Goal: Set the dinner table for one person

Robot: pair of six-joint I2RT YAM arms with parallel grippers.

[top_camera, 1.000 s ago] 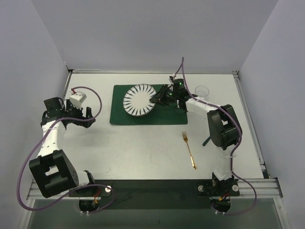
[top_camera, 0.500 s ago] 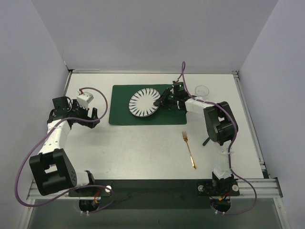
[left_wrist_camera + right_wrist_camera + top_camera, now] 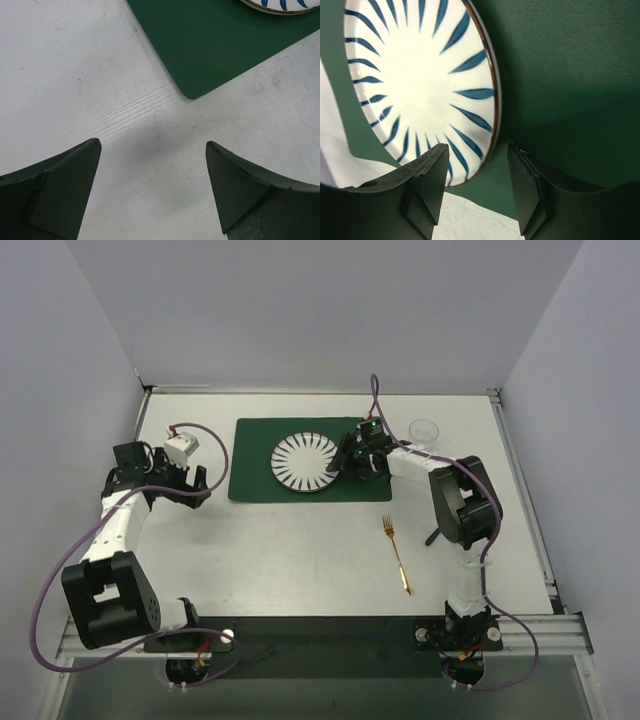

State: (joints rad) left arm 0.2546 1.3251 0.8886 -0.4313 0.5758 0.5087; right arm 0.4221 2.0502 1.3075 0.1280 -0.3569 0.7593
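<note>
On dinner table (image 3: 300, 560), plate (image 3: 303, 460) rim at half-parted right hand (image 3: 477, 159), left hand (image 3: 152, 150) wide.

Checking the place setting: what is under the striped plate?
The dark green placemat lies under the plate, on the white dinner table. The patch directly beneath the plate is covered.

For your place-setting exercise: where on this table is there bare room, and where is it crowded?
Bare: the table between placemat, fork and near edge; also the strip behind the placemat. Crowded: the placemat's right end, with plate, right gripper and glass close together.
</note>
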